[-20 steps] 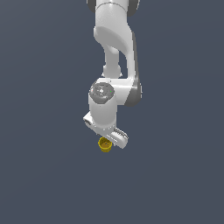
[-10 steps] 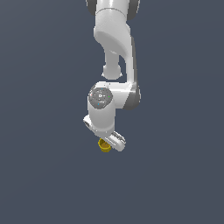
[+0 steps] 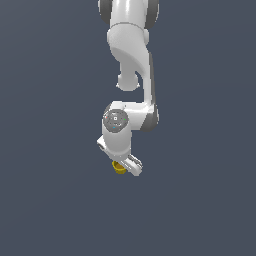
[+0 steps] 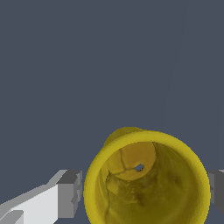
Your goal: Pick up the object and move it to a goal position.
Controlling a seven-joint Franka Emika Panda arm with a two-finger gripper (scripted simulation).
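The object (image 3: 118,168) is a small yellow tapered cup with a brownish inside. In the exterior view it peeks out from under the white gripper (image 3: 121,166), low in the middle of the picture. In the wrist view the object (image 4: 146,179) fills the space between the two grey fingertips (image 4: 70,194), its open mouth facing the camera. The jaws stand on either side of its rim, with a thin gap showing on one side. The gripper is open around the cup. The cup's lower part is cut off by the picture's edge.
A plain dark grey floor (image 3: 200,200) lies all around. The white arm (image 3: 132,60) reaches down from the upper middle of the exterior view.
The wrist has come down over the yellow cup, which now shows less beneath the gripper. The cup itself has stayed in place.
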